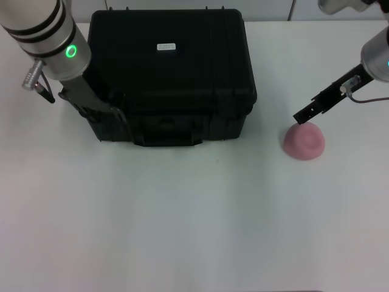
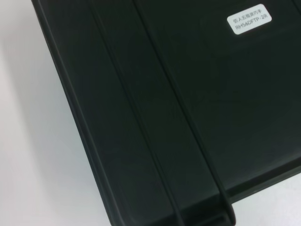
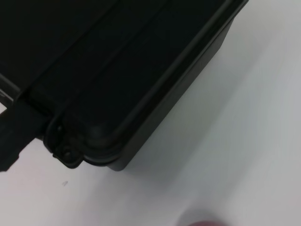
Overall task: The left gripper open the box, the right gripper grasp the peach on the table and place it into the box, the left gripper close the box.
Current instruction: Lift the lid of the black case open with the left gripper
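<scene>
**At the box's front left corner: lid down, peach untouched**

At the front left corner of the box (image 1: 172, 73), the left gripper (image 1: 100, 112) sits low against the case's side, black on black, so I cannot tell whether its fingers are spread or closed, nor whether they have hold of a latch. Its wrist view shows only the lid's ribbed top and the small white label (image 2: 249, 23), none of its own fingers.

Across the table (image 1: 182, 231), the right gripper (image 1: 302, 117) hangs just above and behind the peach (image 1: 304, 141), its tip close to the fruit's top edge. It grips nothing; whether the thin claw is parted or pressed together cannot be read. The peach rests on the table to the right of the box, apart from it, dimple upward.

Judging from how things lie, the task is at its very start. The lid lies flat on the case, so opening is not yet done. The peach remains on the table, so grasping and placing are both left. Closing the lid comes last, and that too lies ahead. The left arm seems set for the opening step, with the right one waiting near its fruit.

Counted: one black box with one white label, one pink peach, two grippers, one table.
</scene>
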Motion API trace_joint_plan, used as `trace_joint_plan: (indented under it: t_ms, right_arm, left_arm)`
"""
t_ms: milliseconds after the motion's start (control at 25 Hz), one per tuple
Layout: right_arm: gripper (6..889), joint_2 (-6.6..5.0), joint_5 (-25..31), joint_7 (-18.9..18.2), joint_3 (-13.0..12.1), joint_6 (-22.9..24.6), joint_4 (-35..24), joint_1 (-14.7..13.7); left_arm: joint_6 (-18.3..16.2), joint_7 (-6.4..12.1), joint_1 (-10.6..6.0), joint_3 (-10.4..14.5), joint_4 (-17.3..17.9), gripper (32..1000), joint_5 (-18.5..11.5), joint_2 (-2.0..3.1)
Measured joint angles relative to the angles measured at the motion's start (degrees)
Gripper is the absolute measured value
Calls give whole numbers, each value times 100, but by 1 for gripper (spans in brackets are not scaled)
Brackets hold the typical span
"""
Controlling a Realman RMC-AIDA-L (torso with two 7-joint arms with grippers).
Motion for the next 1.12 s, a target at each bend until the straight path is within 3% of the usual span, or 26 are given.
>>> trace_joint_plan:
  t_ms: [280,440,1120]
  right_arm:
    - [755,11,0,-31,0,-3,1,0]
    - [754,10,0,-32,3,-3,1,0]
    - [746,10,0,-41,9,-2,9,0]
  left_arm:
    - [-40,-4,-13,-4,70,525,14,0]
    - [-141,-40,-2,-4,297,490,17,0]
    - [-403,-93,-78,-3,1080,488,364,-11]
